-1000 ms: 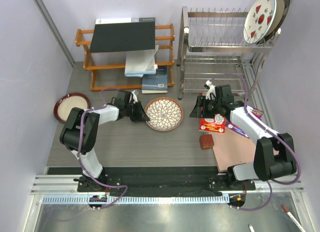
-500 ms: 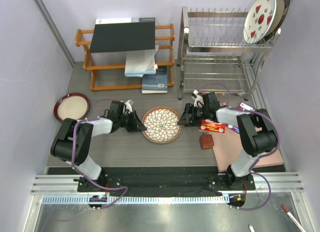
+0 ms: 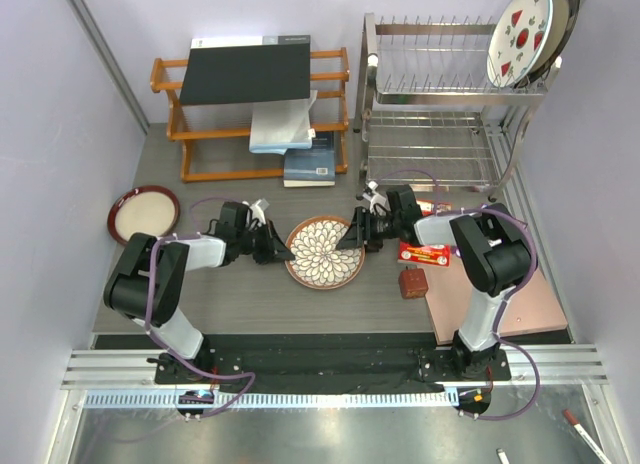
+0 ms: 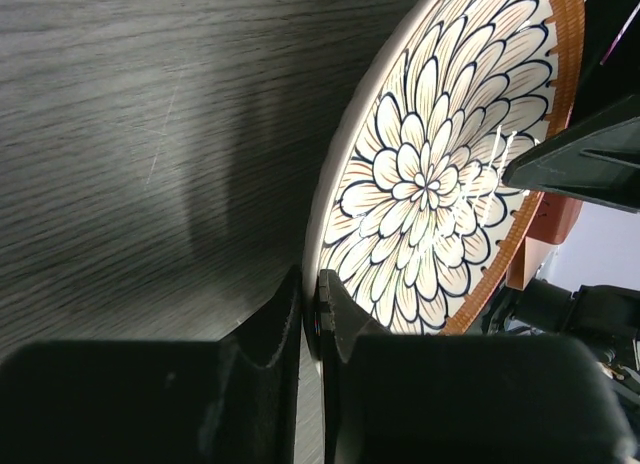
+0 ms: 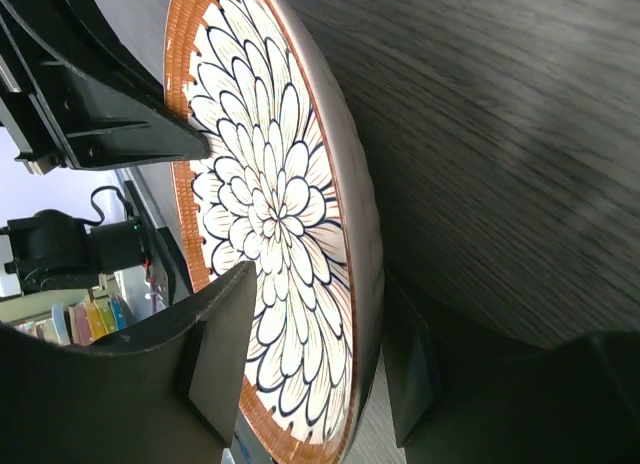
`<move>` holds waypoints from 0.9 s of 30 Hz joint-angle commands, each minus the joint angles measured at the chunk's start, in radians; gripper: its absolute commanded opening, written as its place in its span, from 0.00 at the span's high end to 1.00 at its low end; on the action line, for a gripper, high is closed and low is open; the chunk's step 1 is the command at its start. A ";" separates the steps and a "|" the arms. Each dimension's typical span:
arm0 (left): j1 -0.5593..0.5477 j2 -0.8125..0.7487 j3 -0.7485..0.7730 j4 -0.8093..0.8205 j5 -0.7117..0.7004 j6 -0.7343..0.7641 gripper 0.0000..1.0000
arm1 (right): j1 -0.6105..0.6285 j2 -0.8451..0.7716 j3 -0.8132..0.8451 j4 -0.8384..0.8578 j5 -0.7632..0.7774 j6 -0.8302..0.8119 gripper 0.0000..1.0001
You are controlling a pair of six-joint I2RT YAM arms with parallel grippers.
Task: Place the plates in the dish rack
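Note:
The brown plate with the white petal pattern [image 3: 323, 251] lies on the table between my two grippers. My left gripper [image 3: 279, 250] is shut on its left rim; in the left wrist view the jaws [image 4: 310, 306] pinch the plate [image 4: 430, 174] edge. My right gripper [image 3: 352, 240] is open and straddles the right rim; in the right wrist view [image 5: 315, 359] one finger is over the plate [image 5: 275, 214] face and one under it. The dish rack [image 3: 440, 94] holds the watermelon plate [image 3: 520, 32] upright with a dark brown plate [image 3: 562, 19] behind it. The maroon-rimmed plate [image 3: 143, 212] lies far left.
An orange wooden shelf [image 3: 335, 69] with a black board and books stands at the back left. A red card [image 3: 425, 251], a small brown cube [image 3: 411, 283] and a pink mat [image 3: 490, 299] lie right of the petal plate.
My right gripper has moved left from the red card to the petal plate's right rim. The plate and my left gripper have shifted slightly toward the near edge.

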State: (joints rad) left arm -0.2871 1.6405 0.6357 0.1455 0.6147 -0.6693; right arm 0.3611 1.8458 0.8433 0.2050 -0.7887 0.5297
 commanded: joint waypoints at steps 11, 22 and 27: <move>-0.009 0.019 -0.002 -0.095 -0.168 0.085 0.76 | 0.025 -0.106 0.010 -0.076 0.014 -0.085 0.98; 0.043 -0.226 0.249 -0.483 -0.449 0.352 0.00 | -0.014 -0.289 0.230 -0.528 0.034 -0.382 0.99; 0.092 -0.326 0.272 -0.506 -0.503 0.350 0.01 | -0.034 -0.436 0.406 -0.761 0.046 -0.461 0.98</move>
State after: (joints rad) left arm -0.2260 1.4055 0.8761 -0.2810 0.2108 -0.3779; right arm 0.3393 1.5837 1.0649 -0.3897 -0.6689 0.1612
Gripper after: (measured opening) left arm 0.994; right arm 0.186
